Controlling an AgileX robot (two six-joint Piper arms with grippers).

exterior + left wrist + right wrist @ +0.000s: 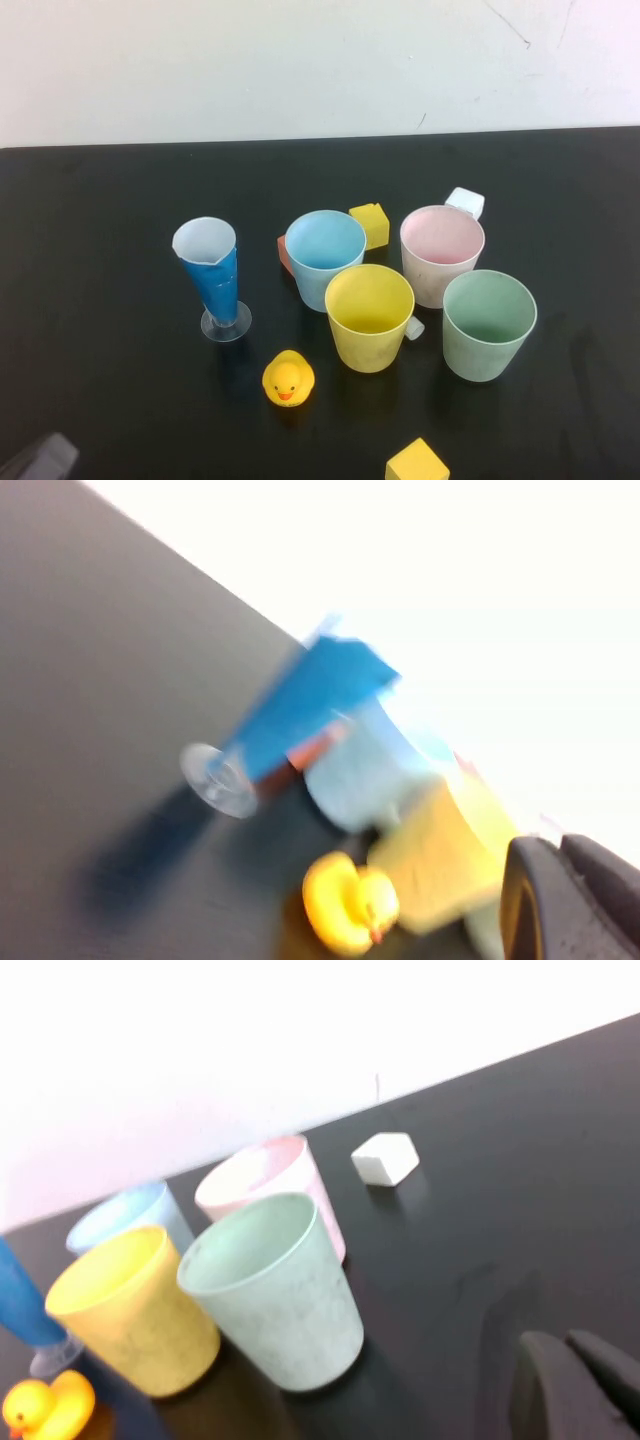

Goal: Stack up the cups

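Four cups stand upright close together in the middle of the black table: light blue (325, 255), pink (442, 250), yellow (369, 315) and green (488, 322). None is inside another. My left gripper (558, 845) is shut and empty, low at the near left of the table (40, 460), apart from the cups. Its view shows the blue cup (365, 770) and yellow cup (440, 855) blurred. My right gripper (565, 1338) is shut and empty, off to the right of the green cup (275, 1295); it does not show in the high view. Its view also shows the pink cup (265, 1185), yellow cup (130, 1310) and blue cup (125, 1220).
A tall blue cone glass (212, 275) on a clear foot stands left of the blue cup. A yellow rubber duck (288, 378) sits in front. A yellow cube (370, 222), a white cube (465, 202) and a red-brown block (284, 252) lie behind the cups. Another yellow block (417, 463) lies at the front edge.
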